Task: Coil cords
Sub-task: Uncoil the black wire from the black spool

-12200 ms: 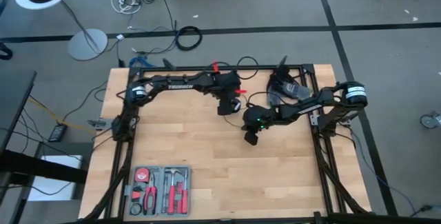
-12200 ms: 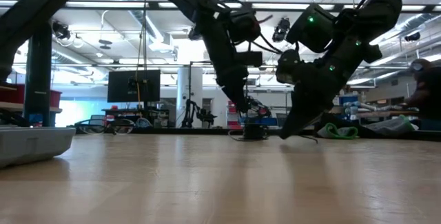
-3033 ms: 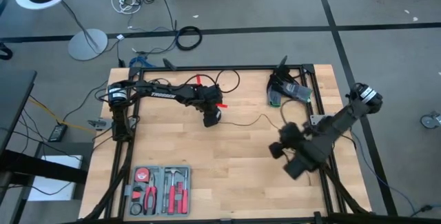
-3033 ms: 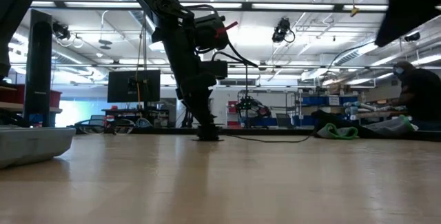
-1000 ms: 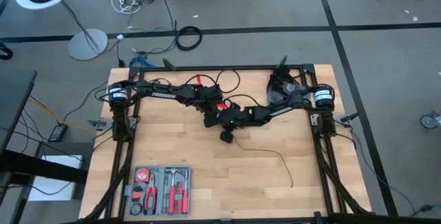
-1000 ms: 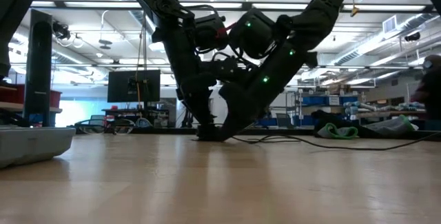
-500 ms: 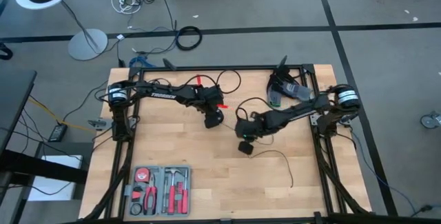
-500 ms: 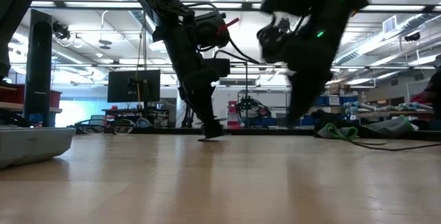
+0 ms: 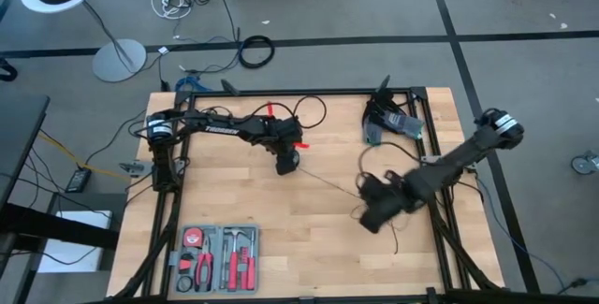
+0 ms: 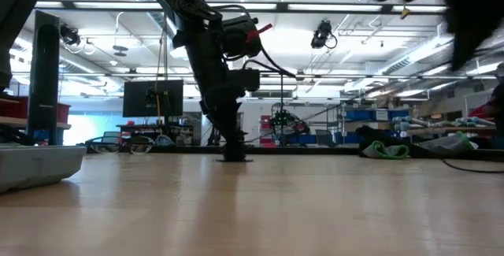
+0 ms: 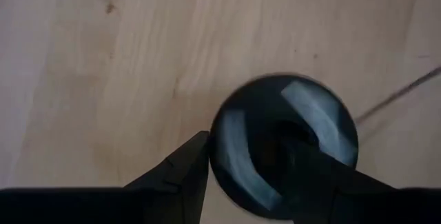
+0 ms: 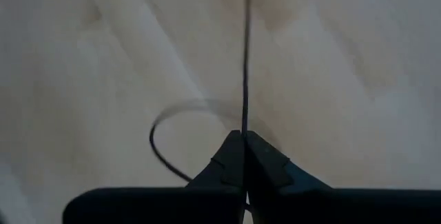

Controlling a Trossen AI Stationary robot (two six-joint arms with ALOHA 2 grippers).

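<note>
The thin black cord ends in a round black puck. The puck lies on the wooden table at mid-far, between the fingers of my left gripper, which also shows in the low view with its tips down at the tabletop. From the puck the cord runs in a straight line to my right gripper, which is blurred above the table's near right and shut on the cord. A slack length curls beside it and trails toward the near edge. My left gripper pinches the puck's round rim between its two fingers, one on each side. The fingers come from above, pointing steeply down. The puck lies flat on the table. My right gripper pinches a single strand of the cord between its fingertips, the fingers slanting down from above. The cord leaves the tips in a straight line toward the puck, clear of the table at the hold. The length behind the hold hangs slack in a curl.
A tool tray with pliers and screwdrivers lies at the near left, its edge also in the low view. A dark and green bundle sits at the far right corner. Bare wood lies across the table's middle and near side.
My right gripper has swung from beside my left gripper toward the table's right and near edges, rising and rolling as it went. The cord, which lay slack on the near right of the table, is now drawn straight between the puck and my right gripper.
</note>
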